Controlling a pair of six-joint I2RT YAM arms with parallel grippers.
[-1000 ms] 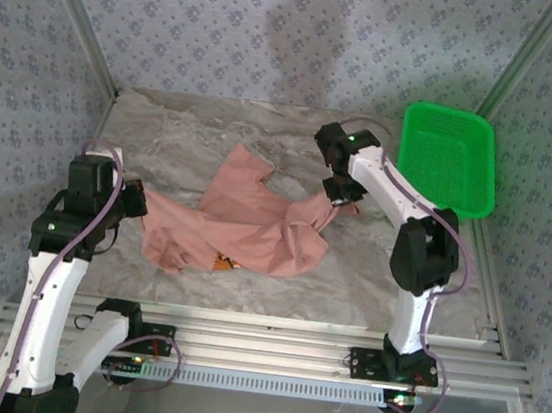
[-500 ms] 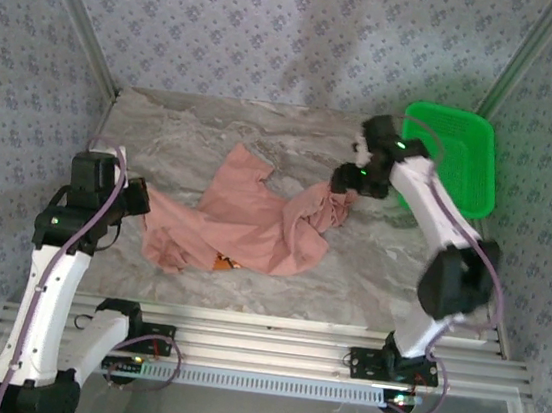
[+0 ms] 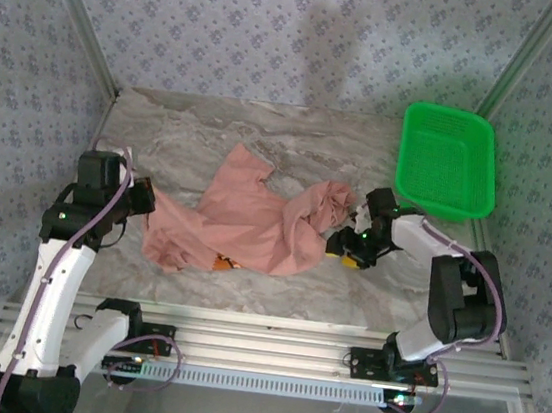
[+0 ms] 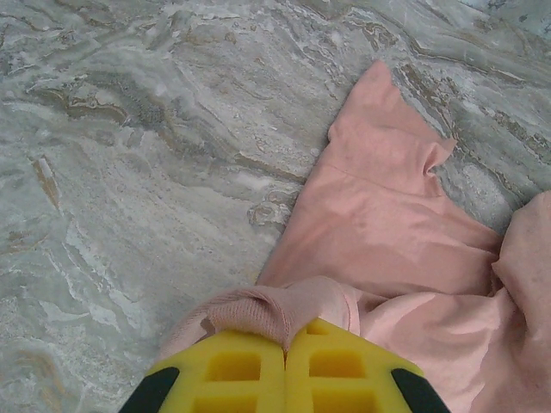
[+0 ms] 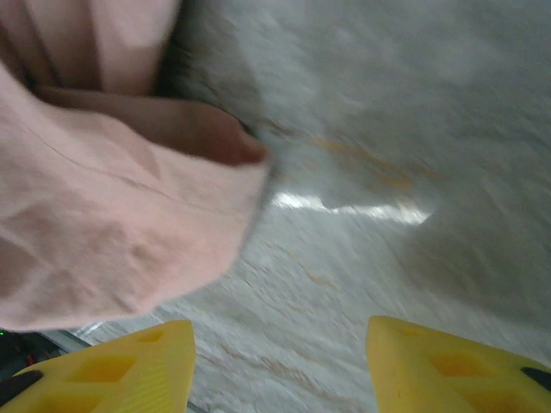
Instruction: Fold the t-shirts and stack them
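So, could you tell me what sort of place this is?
Likely a robot lab cell, not a home: left arm and right arm bolted to aluminium rails, with patterned backdrop walls.

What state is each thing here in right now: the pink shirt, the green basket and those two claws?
t-shirt: unfolded, lying crumpled.
green basket: upright, empty.
left gripper: shut, pinching an edge of the t-shirt.
right gripper: open, holding nothing, just beside the t-shirt.
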